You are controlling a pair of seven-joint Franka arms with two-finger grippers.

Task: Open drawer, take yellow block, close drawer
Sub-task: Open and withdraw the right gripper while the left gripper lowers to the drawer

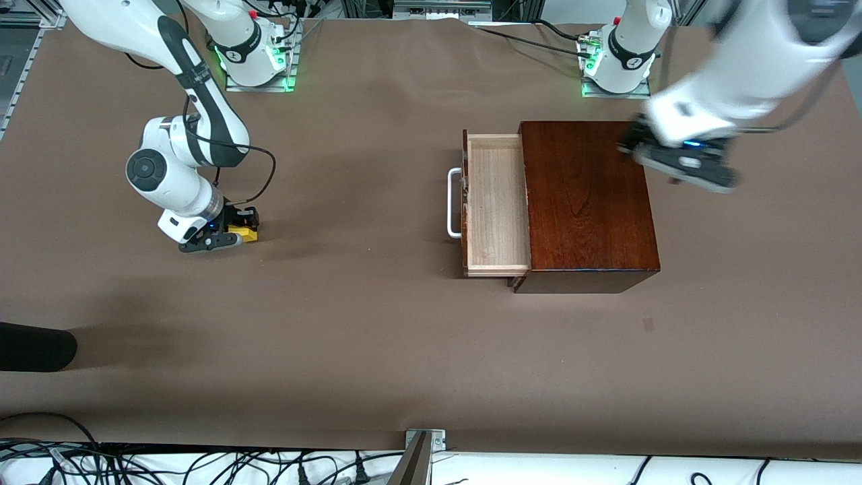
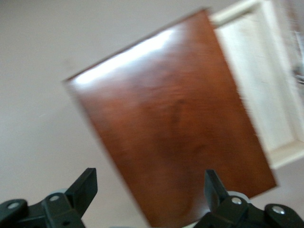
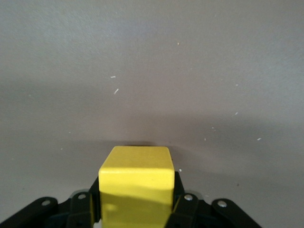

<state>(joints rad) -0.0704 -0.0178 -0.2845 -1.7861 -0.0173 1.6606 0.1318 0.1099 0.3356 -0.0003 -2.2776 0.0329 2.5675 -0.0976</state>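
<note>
Yellow block [image 3: 136, 187] half-hidden between right fingers [image 3: 181, 202]

**user1:** what kind of place is this, someone's garage?

**user2:** nah, robotics lab for sure. Two white robot arms [image 1: 185, 81] bolted to metal base plates [image 1: 259, 84] with green lights glowing, and the wide table [image 1: 350, 337] is covered in plain brown sheeting.

**user1:** fair, the tangle of black cables [image 1: 202, 465] along the near edge and the aluminium framing rails [image 1: 27, 60] at the corner don't exactly say home either.
</note>
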